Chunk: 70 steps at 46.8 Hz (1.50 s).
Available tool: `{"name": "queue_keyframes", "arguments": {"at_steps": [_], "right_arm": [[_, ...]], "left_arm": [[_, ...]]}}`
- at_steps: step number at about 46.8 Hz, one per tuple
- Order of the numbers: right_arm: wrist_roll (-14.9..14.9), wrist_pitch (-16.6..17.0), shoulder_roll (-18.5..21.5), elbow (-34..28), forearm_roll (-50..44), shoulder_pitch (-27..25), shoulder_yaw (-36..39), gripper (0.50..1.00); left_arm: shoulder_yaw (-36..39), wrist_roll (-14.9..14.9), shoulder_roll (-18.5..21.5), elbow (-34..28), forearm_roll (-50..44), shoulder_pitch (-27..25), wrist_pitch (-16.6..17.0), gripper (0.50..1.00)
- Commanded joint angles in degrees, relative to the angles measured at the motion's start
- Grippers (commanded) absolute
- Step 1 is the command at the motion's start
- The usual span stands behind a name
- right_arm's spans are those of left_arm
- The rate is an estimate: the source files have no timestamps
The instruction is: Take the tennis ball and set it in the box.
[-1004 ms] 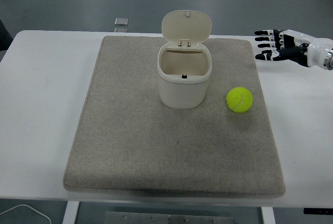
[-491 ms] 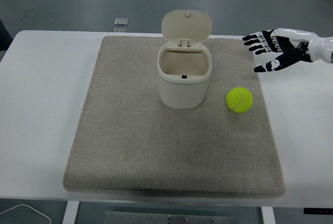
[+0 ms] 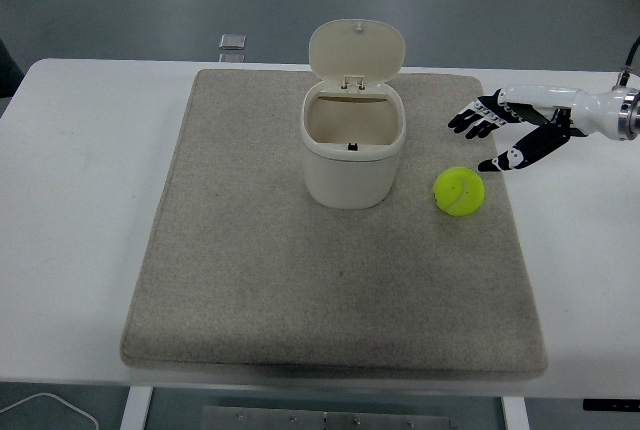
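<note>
A yellow-green tennis ball (image 3: 460,192) lies on the grey mat (image 3: 250,290), just right of the box. The box (image 3: 354,145) is a cream bin with its hinged lid standing open at the back, and its inside looks empty. My right hand (image 3: 488,138) reaches in from the right edge, fingers spread and holding nothing. It hovers just above and to the right of the ball, with a small gap between them. The left arm does not show.
The mat covers most of the white table (image 3: 80,170). A small grey object (image 3: 233,42) lies at the table's far edge, behind the mat. A white cable (image 3: 40,405) shows at the bottom left, below the table edge.
My right hand has moved left and down from the table's far right side toward the ball, with its fingers spreading wider. The ball and box have not moved.
</note>
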Motion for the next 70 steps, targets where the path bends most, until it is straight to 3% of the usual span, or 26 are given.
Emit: {"name": "queue_keyframes", "arguments": {"at_steps": [1,7,12,19,27,46,70], "right_arm": [[-0.01,0.05,-0.10,0.43,0.00,-0.12,-0.68,0.831],[-0.01,0.40,-0.28,1.13,0.00,-0.47,-0.94,0.901],[-0.10,0.41,-1.24,2.19,-0.09,-0.56,-1.03,0.917],[-0.10,-0.30,-1.24,2.54,-2.45,-1.00,-1.29,0.921],[-0.10,-4.95,-0.98,3.50,-6.94,-2.41,-1.47,0.921],[-0.01,-11.46,-0.54,4.74,-9.23,-3.90,-5.25,0.921],[-0.01,-14.80,0.60,4.65,-9.23,-5.57,-5.25,0.919]], "left_arm": [[0.00,-0.05,0.00,0.00,0.00,0.00,-0.01,0.992],[0.00,-0.05,0.00,0.00,0.00,0.00,-0.01,0.992],[0.00,0.04,0.00,0.00,0.00,0.00,-0.01,0.992],[0.00,-0.05,0.00,0.00,0.00,0.00,-0.01,0.992],[0.00,-0.05,0.00,0.00,0.00,0.00,-0.01,0.992],[0.00,0.04,0.00,0.00,0.00,0.00,-0.01,0.992],[0.00,-0.05,0.00,0.00,0.00,0.00,-0.01,0.992]]}}
